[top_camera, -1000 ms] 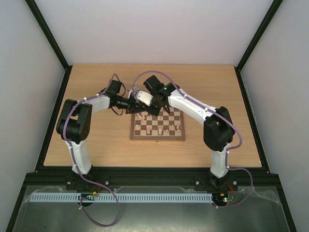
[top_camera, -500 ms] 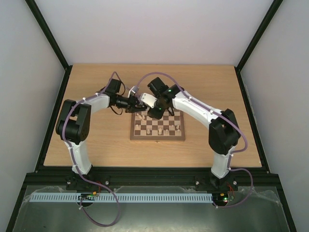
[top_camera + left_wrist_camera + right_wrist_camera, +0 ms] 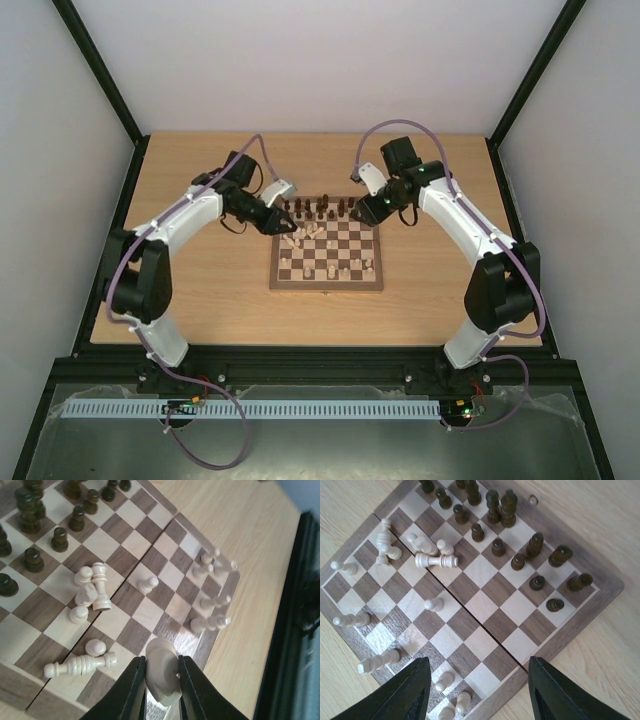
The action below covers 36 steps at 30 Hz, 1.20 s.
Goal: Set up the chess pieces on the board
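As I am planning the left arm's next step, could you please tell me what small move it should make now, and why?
Probably carry the cream piece gripped in the left jaws toward the near rows of the board, where other cream pieces stand, and lower it upright onto a free square; the right jaws hang open and empty above the board.

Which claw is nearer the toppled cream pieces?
Left. The left claw sits just far-left of the toppled cream pieces, by the board's corner; the right claw is at the opposite far corner.
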Each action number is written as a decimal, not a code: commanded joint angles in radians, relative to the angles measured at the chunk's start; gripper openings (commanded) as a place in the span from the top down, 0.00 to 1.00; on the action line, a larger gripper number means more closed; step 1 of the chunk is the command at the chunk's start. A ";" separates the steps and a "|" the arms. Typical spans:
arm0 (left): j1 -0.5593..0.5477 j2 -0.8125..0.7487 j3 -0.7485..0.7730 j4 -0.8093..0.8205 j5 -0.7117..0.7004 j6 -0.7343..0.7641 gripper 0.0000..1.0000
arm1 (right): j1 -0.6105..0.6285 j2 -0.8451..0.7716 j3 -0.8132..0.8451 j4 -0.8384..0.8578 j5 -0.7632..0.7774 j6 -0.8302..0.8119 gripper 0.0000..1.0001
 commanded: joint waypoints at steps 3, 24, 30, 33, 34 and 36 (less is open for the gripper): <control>-0.125 -0.236 -0.129 -0.042 -0.257 0.442 0.95 | -0.017 0.011 -0.039 -0.025 -0.013 0.039 0.46; -0.291 -0.149 -0.254 0.003 -0.463 0.663 0.96 | -0.017 0.046 -0.045 -0.026 -0.014 0.044 0.46; -0.306 -0.091 -0.241 -0.014 -0.499 0.667 0.96 | -0.018 0.053 -0.045 -0.024 -0.022 0.049 0.46; -0.310 -0.086 -0.243 -0.005 -0.498 0.654 0.96 | -0.018 0.057 -0.044 -0.024 -0.026 0.051 0.46; -0.311 -0.084 -0.244 -0.002 -0.499 0.650 0.96 | -0.018 0.058 -0.043 -0.025 -0.027 0.052 0.46; -0.315 -0.080 -0.247 0.004 -0.505 0.645 0.96 | -0.018 0.060 -0.042 -0.025 -0.027 0.052 0.46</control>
